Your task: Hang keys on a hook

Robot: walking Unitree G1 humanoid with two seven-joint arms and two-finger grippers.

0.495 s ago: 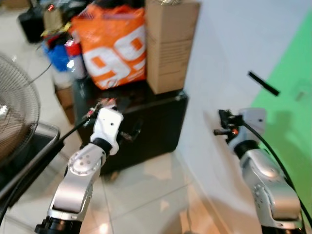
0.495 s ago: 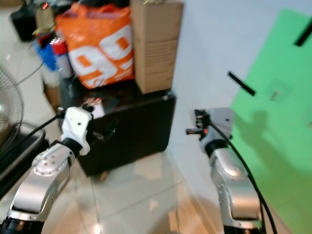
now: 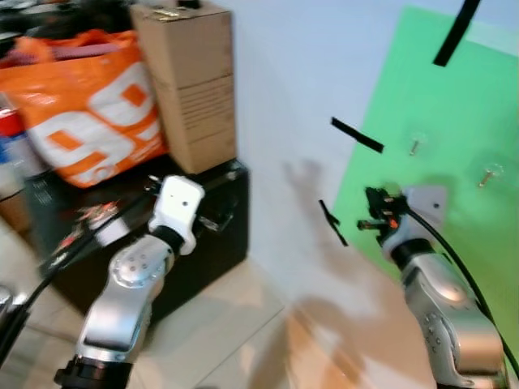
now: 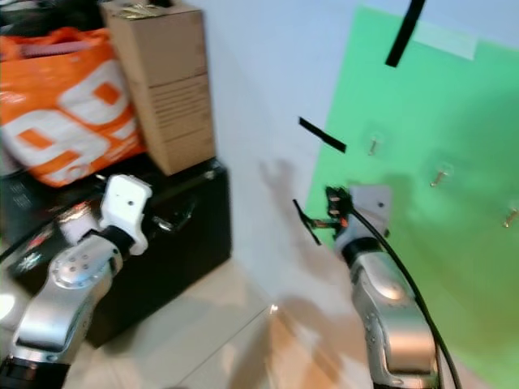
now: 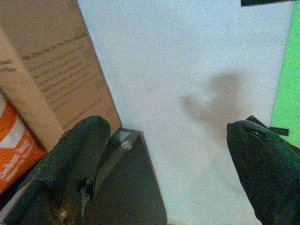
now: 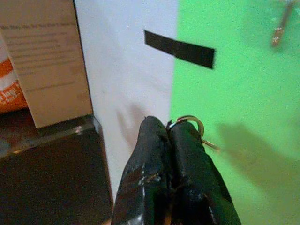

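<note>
Change since earlier frame: head camera has swung toward the robot's right; the wall's green panel now takes up far more of the picture and the orange bag has slid to the left edge. That is the camera's move, not the things'.
Right tool: two black fingers pressed together on the thin metal key ring, which curls out past their tips; raised in front of the wall, near the left edge of the green panel.
Left tool: black fingers spread wide apart, nothing between them; held idle over the black cabinet.
Keys: only the ring and a short bit of metal show at the right tool's tips; the keys themselves cannot be made out.
Hooks: small metal wall hooks on the bright green wall panel; all look bare, and the nearest is above and to the right of the right tool, well apart from it.
Progress: by my reading the keys are picked up and carried to the wall; lining up, slipping the ring over a hook and letting go are not yet done.
Surroundings: tall brown cardboard box and orange-and-white plastic bag standing on the glossy black cabinet; strips of black tape on the white wall and panel.
Writing: large white figures on the bag, perhaps "99"; printed lines on the box too blurred to read.
</note>
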